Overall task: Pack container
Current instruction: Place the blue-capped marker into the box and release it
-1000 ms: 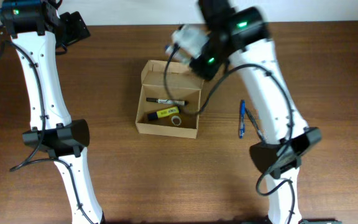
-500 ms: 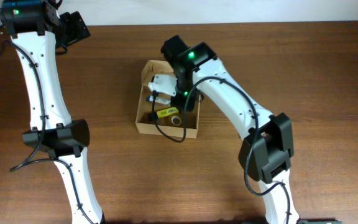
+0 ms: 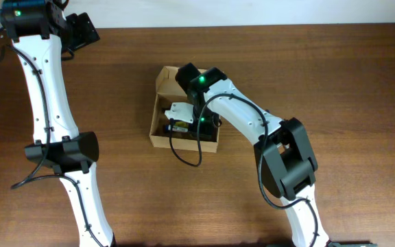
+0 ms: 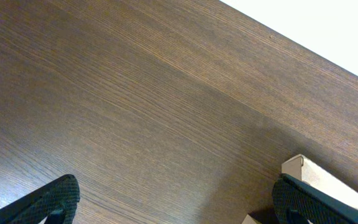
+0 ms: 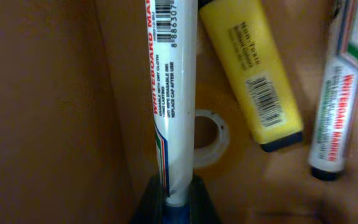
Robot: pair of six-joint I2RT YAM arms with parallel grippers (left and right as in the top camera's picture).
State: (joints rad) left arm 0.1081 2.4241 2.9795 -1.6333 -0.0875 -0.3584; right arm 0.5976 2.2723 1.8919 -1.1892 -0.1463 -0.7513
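Box (image 3: 166, 77) mid-table, lid flap up at 12 o'clock, right gripper (image 5: 169, 202) down inside it.
Tan card wall crowds the gripper at 9 o'clock; it is empty, just over one end of a white marker (image 5: 171, 93). Yellow highlighter (image 5: 253, 68), second marker (image 5: 340, 93) and tape ring (image 5: 211, 134) lie toward 3 o'clock. Left gripper (image 4: 179, 208) spread wide, empty, over wood-grain table (image 4: 135, 93), well off at 10 o'clock.

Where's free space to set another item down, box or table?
Tan cardboard box is crowded: white whiteboard marker under the right claw, yellow highlighter, second whiteboard marker, tape roll. Brown wood table is bare between box and left arm, and beyond the right arm.
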